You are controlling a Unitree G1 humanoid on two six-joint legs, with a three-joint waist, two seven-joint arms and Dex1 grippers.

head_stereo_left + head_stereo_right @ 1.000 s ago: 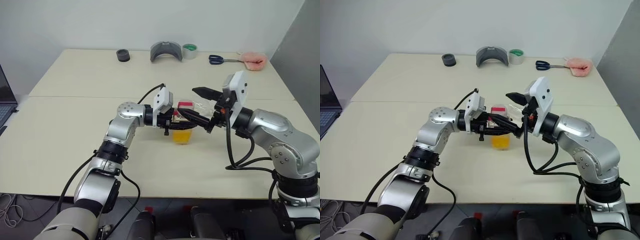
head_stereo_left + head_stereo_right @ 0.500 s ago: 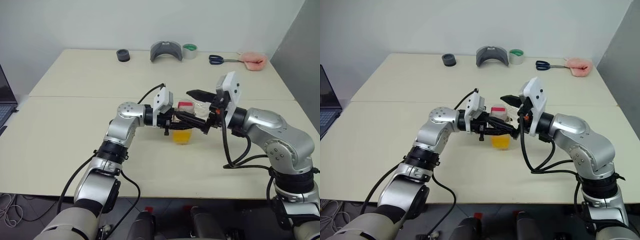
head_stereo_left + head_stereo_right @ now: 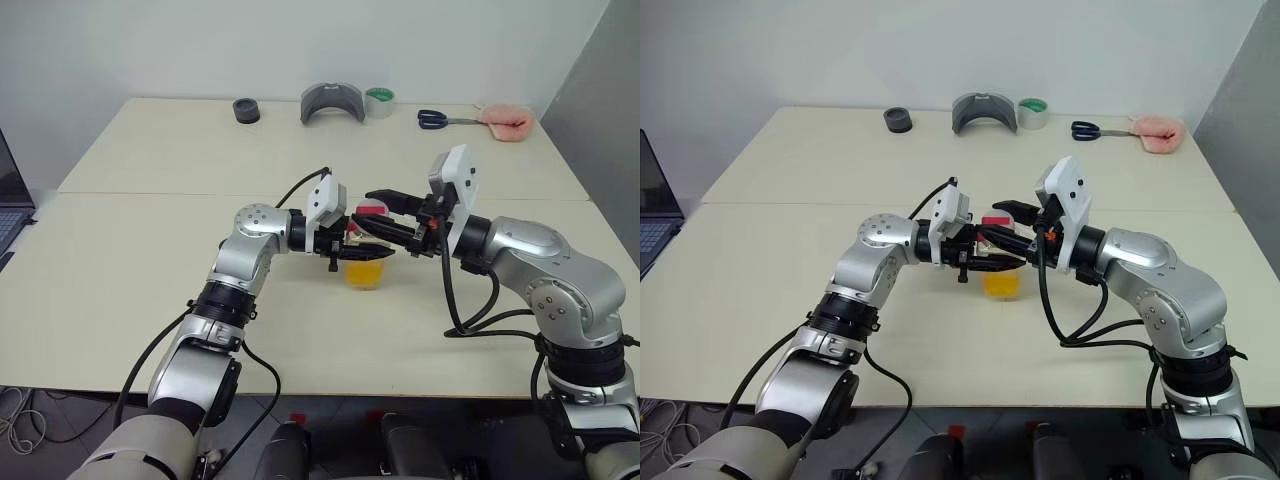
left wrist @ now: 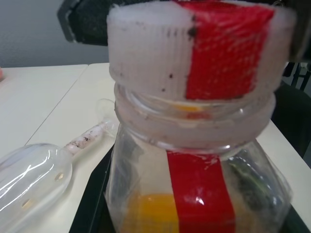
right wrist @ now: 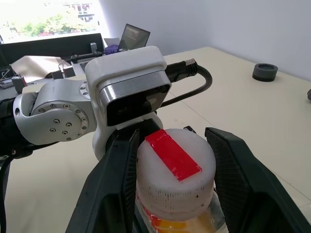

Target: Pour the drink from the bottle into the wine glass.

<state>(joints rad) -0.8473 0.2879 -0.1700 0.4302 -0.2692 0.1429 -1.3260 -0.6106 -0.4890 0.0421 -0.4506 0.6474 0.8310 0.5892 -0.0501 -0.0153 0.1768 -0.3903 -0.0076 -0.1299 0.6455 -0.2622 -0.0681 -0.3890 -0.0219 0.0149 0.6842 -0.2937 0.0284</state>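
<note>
Bench: two pale cream tabletops (image 3: 150,300) butted together, one seam running across just behind the arms; matte, smooth.
Room: plain light wall behind; darker grey panel at the far right edge.
Back edge of bench: black round puck (image 3: 246,110), grey curved headband-shaped piece (image 3: 332,102), green-cored tape roll (image 3: 379,101), blue-handled scissors (image 3: 440,119), pink soft item (image 3: 504,121). All well apart from the work area.
Left edge: laptop (image 3: 655,215), cut off by the frame.
Bottle (image 4: 194,160): mid-bench, upright, clear ribbed plastic, red vertical label stripe, white ridged cap (image 5: 176,172) with a red strip across the top.
Drink (image 3: 364,272): orange-yellow, sits low in the bottle.
Left gripper (image 3: 352,243): reaches in from the left, jaws clamped on the bottle body below the cap.
Right gripper (image 5: 177,179): comes in from the right at cap height, jaws either side of the cap; one finger (image 5: 116,184) touching or nearly so, the other with a thin gap, so not clearly pinched.
Wine glass (image 4: 36,170): clear, lying on its side on the bench just beside the bottle, bowl and thin stem seen in the left wrist view.
Hard to make out: wine glass foot blurred behind the bottle; bottle base cut off by the frame in the left wrist view.
</note>
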